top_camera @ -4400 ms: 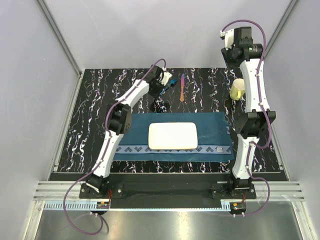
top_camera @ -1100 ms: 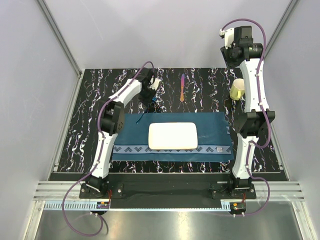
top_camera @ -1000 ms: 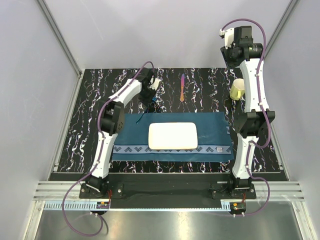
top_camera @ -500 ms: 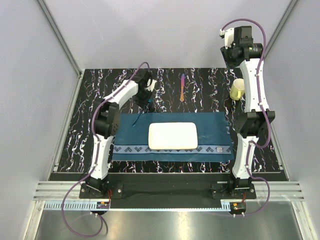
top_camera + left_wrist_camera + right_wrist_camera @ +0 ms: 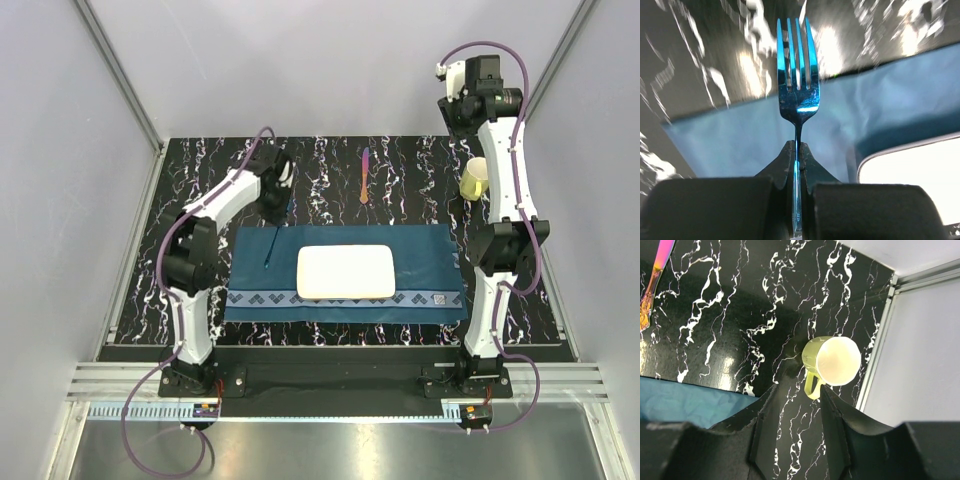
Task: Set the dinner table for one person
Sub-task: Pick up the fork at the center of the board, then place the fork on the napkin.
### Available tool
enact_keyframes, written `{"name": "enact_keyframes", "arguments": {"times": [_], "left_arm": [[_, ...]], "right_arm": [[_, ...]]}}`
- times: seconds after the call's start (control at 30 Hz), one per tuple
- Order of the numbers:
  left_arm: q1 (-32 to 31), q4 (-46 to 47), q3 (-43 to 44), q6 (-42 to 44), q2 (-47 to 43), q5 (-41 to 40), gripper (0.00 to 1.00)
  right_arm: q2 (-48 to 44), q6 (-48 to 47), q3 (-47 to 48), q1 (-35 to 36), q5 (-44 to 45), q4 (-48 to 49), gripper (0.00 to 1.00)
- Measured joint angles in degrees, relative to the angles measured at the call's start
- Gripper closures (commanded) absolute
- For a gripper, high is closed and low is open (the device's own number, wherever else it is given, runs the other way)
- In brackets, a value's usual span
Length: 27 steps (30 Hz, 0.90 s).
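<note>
The table (image 5: 150,270), black with white veins, fills the middle of the top view. On its lower half lies a teal placemat (image 5: 425,250) with a white rectangular plate (image 5: 347,271) at its centre. The setting looks barely started: a rainbow-coloured utensil (image 5: 364,175) lies on bare table above the placemat, and a yellow mug (image 5: 475,178) stands at the right edge, well apart from the plate.

The left hand (image 5: 276,200) hovers at the upper left corner of the placemat, clamped on the handle of a blue fork (image 5: 271,248). In the left wrist view the two fingers press together on the thin stem, and the tines (image 5: 797,65) point straight away from the hand. From above, the fork's long axis runs nearly up and down the frame, tines toward the upper edge, over the strip of cloth left of the plate and roughly parallel to the plate's short side. Whether the tines touch the cloth I cannot tell.

Judging by this, the fork only needs lowering and letting go beside the plate.

The right hand (image 5: 799,390) hangs high above the mug (image 5: 832,362), fingers apart and holding nothing; it is the nearer hand for the mug
</note>
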Motion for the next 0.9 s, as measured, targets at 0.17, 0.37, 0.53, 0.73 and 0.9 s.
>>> {"name": "enact_keyframes", "arguments": {"times": [0.17,0.37,0.53,0.73,0.9], "left_arm": [[0.33,1.53,-9.6,-4.63,-3.54,-0.59,1.0],[0.94,3.98,-17.25,-8.9,-7.61,-2.58,1.0],[1.07,5.44,-21.18,-11.21,-10.86,-2.8,1.0],[0.48,7.52,-23.43,-12.31,-11.1,-2.75,1.0],[-1.16,9.07,-25.22,-12.72,-11.1,-2.75,1.0]], "right_arm": [[0.0,-0.02,-1.73,0.07,-0.09,-0.11,0.56],[-0.11,0.0,-3.8,0.31,-0.11,-0.13,0.56],[-0.35,-0.02,-4.24,0.94,-0.07,-0.13,0.56],[-3.02,-0.02,-6.25,1.73,-0.04,-0.15,0.56],[-4.79,0.0,-6.64,1.92,-0.02,-0.15,0.56]]}}
